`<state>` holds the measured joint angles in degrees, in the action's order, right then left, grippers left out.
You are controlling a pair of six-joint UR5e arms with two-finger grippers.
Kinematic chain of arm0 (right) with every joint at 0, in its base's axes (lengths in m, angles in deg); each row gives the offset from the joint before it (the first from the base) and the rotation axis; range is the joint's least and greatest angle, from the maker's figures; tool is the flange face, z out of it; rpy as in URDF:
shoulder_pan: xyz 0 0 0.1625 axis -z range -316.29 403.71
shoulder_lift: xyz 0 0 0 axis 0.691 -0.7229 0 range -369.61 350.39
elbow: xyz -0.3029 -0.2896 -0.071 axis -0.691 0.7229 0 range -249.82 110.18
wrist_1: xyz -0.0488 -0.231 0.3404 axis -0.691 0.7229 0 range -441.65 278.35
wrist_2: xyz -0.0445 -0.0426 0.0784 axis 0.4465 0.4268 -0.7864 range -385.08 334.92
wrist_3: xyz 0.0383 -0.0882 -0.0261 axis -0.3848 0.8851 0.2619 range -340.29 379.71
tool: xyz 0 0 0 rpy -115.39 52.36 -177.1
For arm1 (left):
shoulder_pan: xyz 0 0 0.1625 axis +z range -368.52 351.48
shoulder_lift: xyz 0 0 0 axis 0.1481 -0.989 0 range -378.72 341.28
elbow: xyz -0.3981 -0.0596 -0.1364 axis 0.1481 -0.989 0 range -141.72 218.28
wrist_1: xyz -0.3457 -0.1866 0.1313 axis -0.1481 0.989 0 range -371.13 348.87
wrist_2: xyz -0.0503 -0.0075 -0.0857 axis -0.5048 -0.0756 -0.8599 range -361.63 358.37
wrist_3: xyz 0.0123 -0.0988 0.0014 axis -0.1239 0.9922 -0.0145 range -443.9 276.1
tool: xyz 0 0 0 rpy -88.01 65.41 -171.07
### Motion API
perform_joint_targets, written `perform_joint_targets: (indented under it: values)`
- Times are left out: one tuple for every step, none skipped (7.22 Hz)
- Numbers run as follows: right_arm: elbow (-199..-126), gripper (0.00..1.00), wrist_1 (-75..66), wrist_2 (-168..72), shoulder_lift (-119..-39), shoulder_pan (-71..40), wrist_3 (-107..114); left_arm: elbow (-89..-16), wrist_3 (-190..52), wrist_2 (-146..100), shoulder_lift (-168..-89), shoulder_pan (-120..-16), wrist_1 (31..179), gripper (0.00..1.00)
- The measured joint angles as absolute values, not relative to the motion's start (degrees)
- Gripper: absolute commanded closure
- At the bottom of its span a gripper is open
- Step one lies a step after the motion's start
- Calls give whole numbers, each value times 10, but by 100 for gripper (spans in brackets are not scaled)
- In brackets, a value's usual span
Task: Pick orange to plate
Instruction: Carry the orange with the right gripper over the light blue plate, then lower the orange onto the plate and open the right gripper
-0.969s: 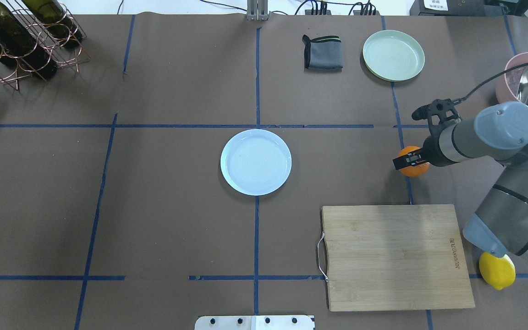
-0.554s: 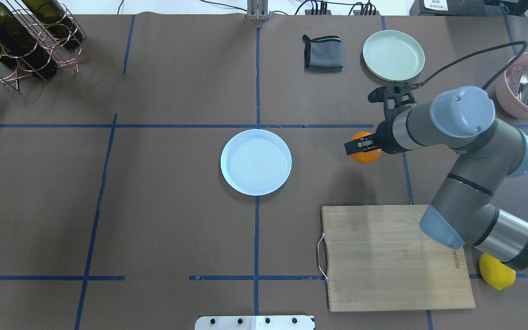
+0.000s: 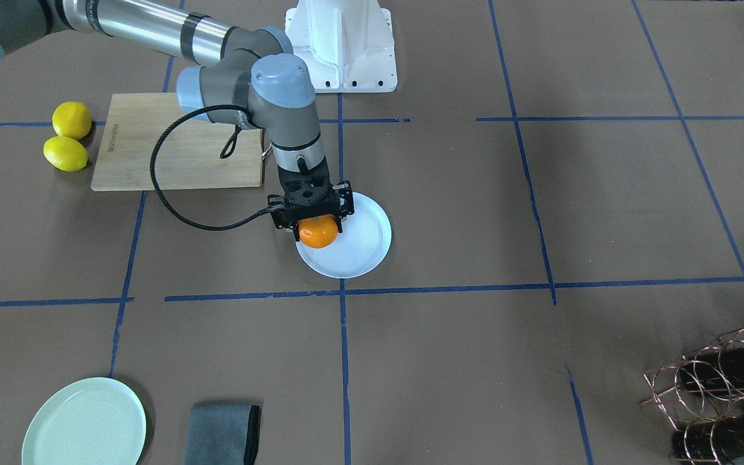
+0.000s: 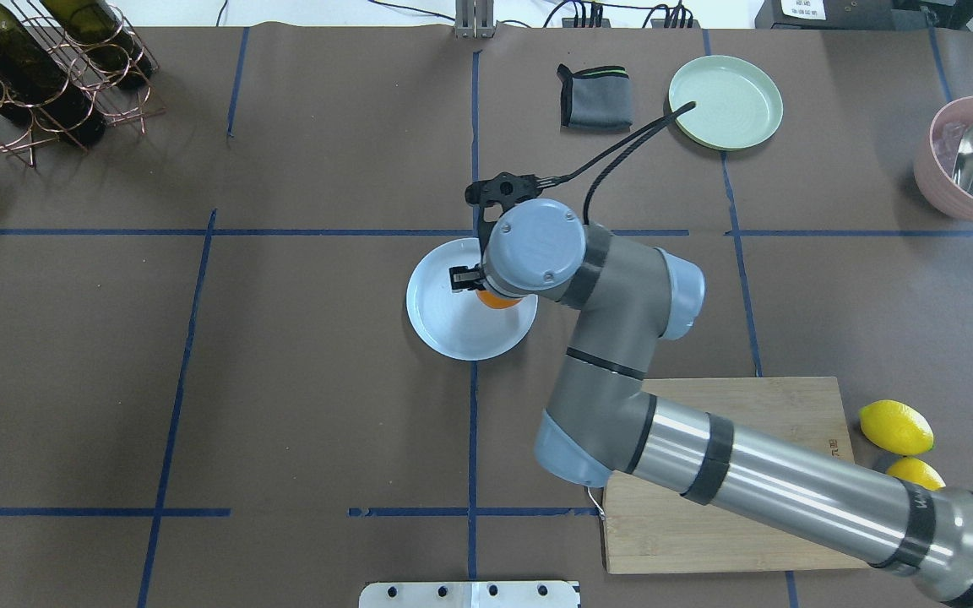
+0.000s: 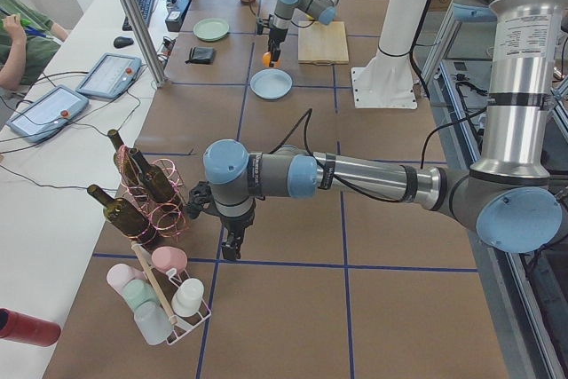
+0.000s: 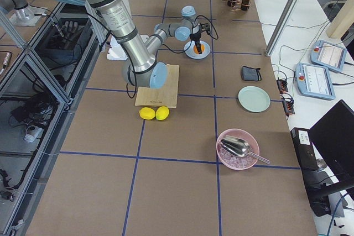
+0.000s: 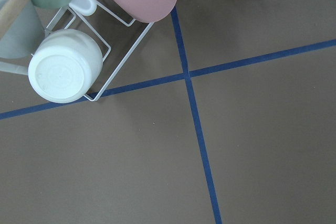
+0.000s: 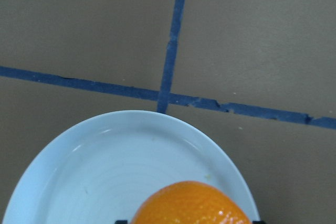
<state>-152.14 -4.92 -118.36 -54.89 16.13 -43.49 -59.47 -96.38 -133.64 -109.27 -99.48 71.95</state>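
The orange point(image 3: 318, 234) is clamped between the two fingers of the right pincer point(image 3: 318, 223), which points straight down over the plate point(image 3: 367, 248). The plate lies near the middle of the counter point(image 4: 309, 380), where two blue tape lines cross. The fruit is held over the half of the plate nearest the counter's right edge. In the right wrist view the plate's pale ringed surface is seen directly beneath it. From the side view the fruit appears to hang above the plate and not to rest on it, though contact cannot be ruled out. The grip is presumably kept closed so that the round fruit can be lowered and not dropped, since it would roll easily off the shallow rim.

The left pincer point(image 5: 229, 246) is parked high above the counter beside the cup rack point(image 5: 164, 303), towards the counter's left edge and well apart from the plate. Whether its fingers are apart or together cannot be told.

A second earlier, the orange was already gripped, but over bare counter towards the right edge, well apart from the plate. It has since been carried across to the plate. Both lemons point(image 4: 896, 426), beside the cutting board point(image 4: 706, 405), are now uncovered by the arm; only one was visible before.
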Motion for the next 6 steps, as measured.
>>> perform_joint_targets:
  values:
    - [-1484,79,-46,-1173,-521,171,-449,-595,-964,-1337,-1093,-995,719,0]
    - [-1466,62,-36,-1162,-506,177,-457,-595,-964,-1337,-1092,-995,719,0]
    - [-1458,12,-18,-1156,-495,181,-460,-595,-964,-1337,-1092,-995,719,0]
    - [-1455,0,-5,-1155,-488,182,-462,-595,-964,-1337,-1093,-995,719,0]
    - [-1455,0,3,-1156,-486,182,-464,-595,-964,-1337,-1092,-995,719,0]
    - [-1459,0,10,-1159,-485,182,-465,-595,-964,-1337,-1092,-995,719,0]
